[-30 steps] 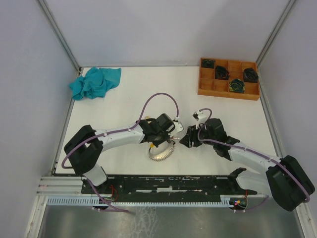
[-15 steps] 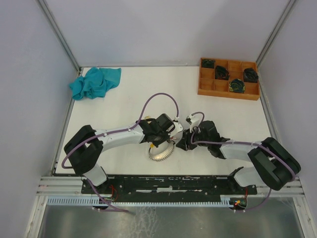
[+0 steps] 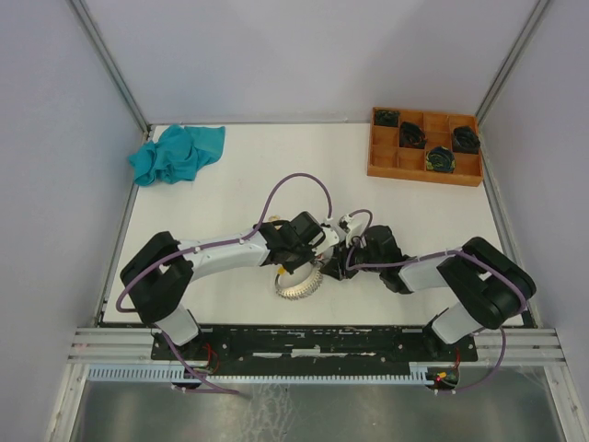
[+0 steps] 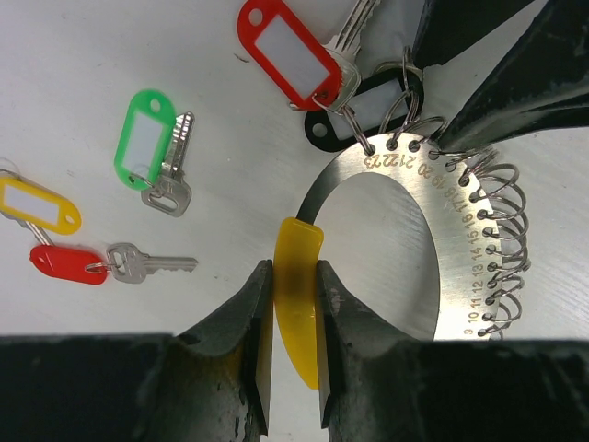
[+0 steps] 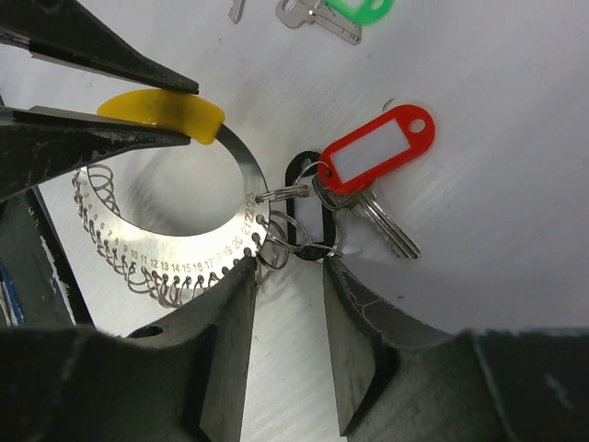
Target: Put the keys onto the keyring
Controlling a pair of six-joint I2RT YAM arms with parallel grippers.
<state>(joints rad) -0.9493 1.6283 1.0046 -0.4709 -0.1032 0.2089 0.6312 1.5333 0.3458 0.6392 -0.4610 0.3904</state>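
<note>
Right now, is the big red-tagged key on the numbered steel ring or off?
On: the red-tagged key hangs by its loop from the steel ring.

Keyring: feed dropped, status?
Left gripper shut on keyring by yellow tab. Right gripper open, straddling black tag loop. Red-tagged key hooked; green-tagged key loose. Nothing blocking.

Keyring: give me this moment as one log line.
left gripper shut on keyring yellow tag | right gripper open astride black tag | large red-tag key on keyring | green-tag key loose on table
</note>
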